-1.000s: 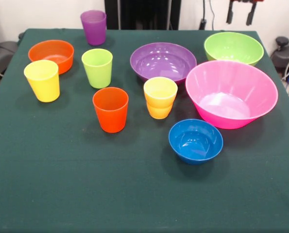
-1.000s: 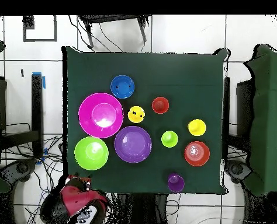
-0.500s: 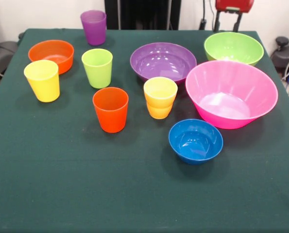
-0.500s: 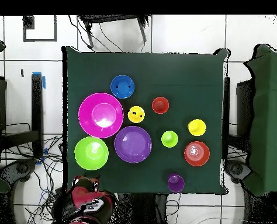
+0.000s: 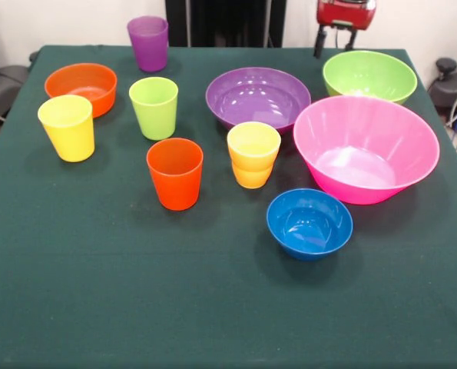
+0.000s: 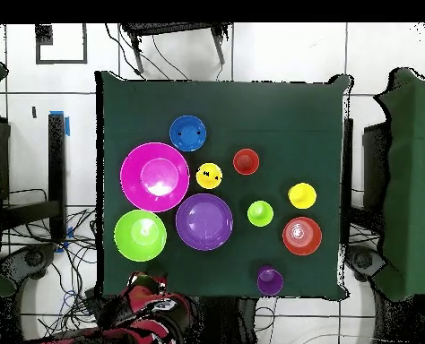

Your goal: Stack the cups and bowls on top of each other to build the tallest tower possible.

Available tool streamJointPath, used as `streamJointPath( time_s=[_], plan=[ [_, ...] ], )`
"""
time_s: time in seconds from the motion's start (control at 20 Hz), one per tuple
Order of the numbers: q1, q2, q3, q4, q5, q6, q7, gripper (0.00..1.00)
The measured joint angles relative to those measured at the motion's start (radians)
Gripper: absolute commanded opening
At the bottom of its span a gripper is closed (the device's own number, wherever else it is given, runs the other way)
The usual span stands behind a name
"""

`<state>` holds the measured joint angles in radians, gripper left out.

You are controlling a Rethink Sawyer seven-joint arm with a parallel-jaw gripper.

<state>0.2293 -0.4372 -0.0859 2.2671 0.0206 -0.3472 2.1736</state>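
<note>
The table (image 5: 213, 307) has a dark green cloth. On it stand five bowls: pink (image 5: 365, 147), purple (image 5: 257, 96), green (image 5: 369, 74), blue (image 5: 309, 223) and orange (image 5: 81, 84). The cups are purple (image 5: 148, 42), green (image 5: 153, 107), yellow (image 5: 66, 126) and orange (image 5: 174, 173). A yellow cup sits inside a yellow-orange cup (image 5: 253, 156), between the purple and blue bowls, just beside the pink one.

- Far edge, front view: purple plastic tumbler (image 5: 148, 42) left of centre; lime green plastic bowl (image 5: 369, 75) near the far right corner.
- Orange plastic bowl (image 5: 81, 86) and yellow plastic tumbler (image 5: 67, 127): near the left edge.
- Purple plastic bowl (image 5: 257, 97): centre, behind two nested yellow-orange tumblers (image 5: 253, 154).
- Blue plastic bowl (image 5: 309, 223): in front of the large pink plastic bowl (image 5: 365, 147).
</note>
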Motion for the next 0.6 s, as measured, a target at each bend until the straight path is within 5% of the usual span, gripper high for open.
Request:
streamJointPath(
  time_s=[0.6],
  plan=[
    [-0.040,-0.036,-0.027,0.035,-0.049,0.001,0.000,1.00]
  ],
)
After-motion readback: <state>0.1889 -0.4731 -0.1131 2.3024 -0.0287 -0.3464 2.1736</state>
